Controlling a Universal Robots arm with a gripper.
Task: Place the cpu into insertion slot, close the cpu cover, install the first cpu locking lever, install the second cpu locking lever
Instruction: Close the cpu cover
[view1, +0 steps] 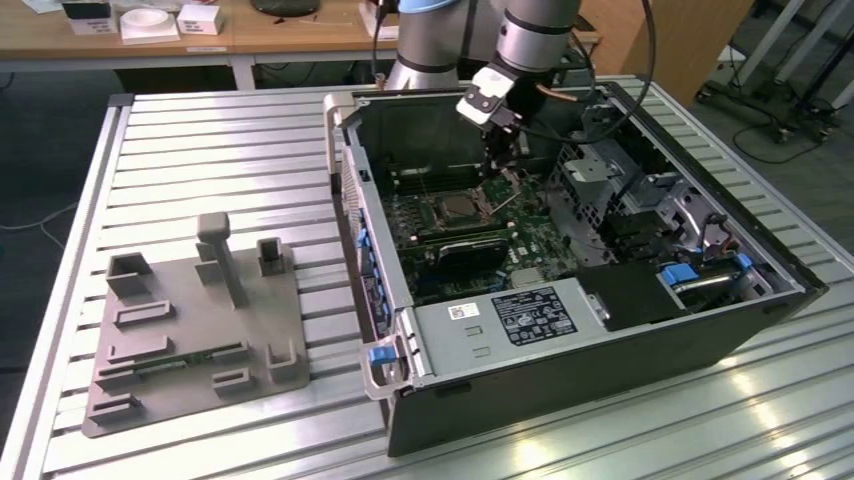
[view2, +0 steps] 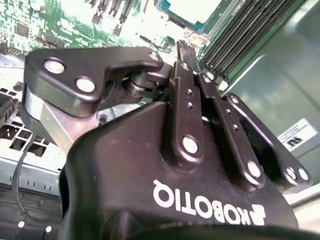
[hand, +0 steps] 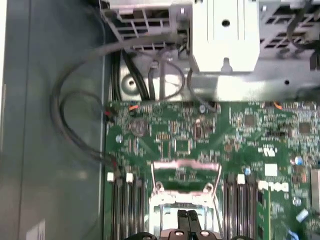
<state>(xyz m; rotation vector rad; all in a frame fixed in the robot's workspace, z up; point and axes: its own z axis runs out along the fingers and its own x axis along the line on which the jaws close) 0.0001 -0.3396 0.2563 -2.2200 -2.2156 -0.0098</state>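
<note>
My gripper (view1: 499, 172) reaches down into the open computer case, just to the exterior view's right of the insertion slot (view1: 454, 210) on the green motherboard (view1: 527, 235). In the first wrist view its two dark fingers (hand: 181, 221) lie side by side, shut, over the bright slot (hand: 182, 205). The cpu (view2: 195, 10) shows its silvery top beyond the fingertips (view2: 182, 47). The cpu cover (hand: 186, 165), a thin silvery frame, lies past the slot with green board showing through its cut-out. A thin locking lever (view1: 506, 203) slants up beside the slot. The fingers do not pinch it.
Long memory slots (hand: 127, 205) flank the socket on both sides. Grey cables (hand: 75, 120) loop along the case wall, and a metal drive cage (view1: 627, 190) sits close by. A grey fixture plate (view1: 194, 320) lies on the slatted table at the exterior view's left.
</note>
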